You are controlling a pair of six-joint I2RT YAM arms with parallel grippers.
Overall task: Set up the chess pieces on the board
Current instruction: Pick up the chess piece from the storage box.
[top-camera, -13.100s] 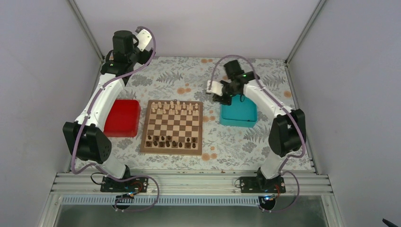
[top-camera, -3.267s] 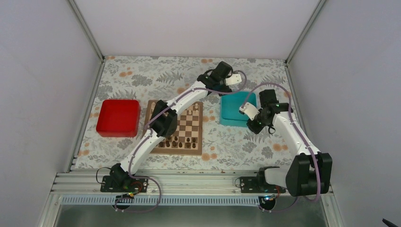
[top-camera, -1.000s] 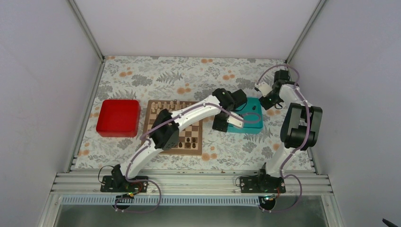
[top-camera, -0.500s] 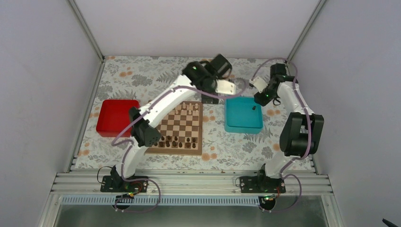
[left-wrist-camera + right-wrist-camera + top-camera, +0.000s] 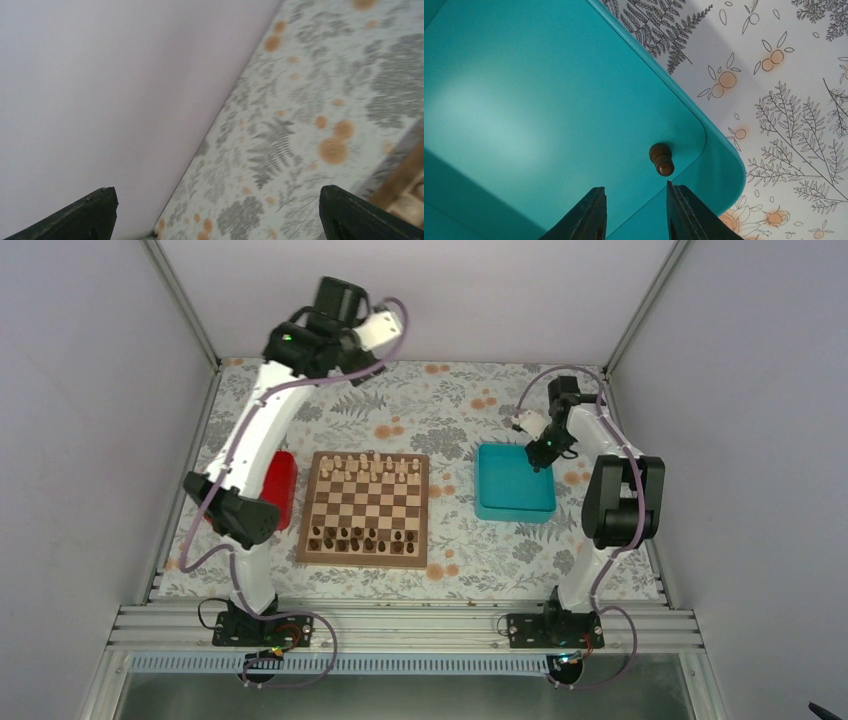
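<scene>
While your left gripper (image 5: 215,202) hangs wide and empty far left, your right gripper (image 5: 635,200), narrowly parted, hovers over a dark piece (image 5: 661,159) in the tray (image 5: 524,100), apparently lining up a grasp.

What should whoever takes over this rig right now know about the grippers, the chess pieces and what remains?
Left gripper: open, empty, raised over the far left of the tablecloth, away from the board.
Right gripper: jaws partly open, empty, above the teal tray, at a corner.
Done: dark pieces stand in the board's two near rows, cream pieces in the far rows.
Left: one dark piece lies in the tray just ahead of the right gripper; it needs moving to the board.
</scene>
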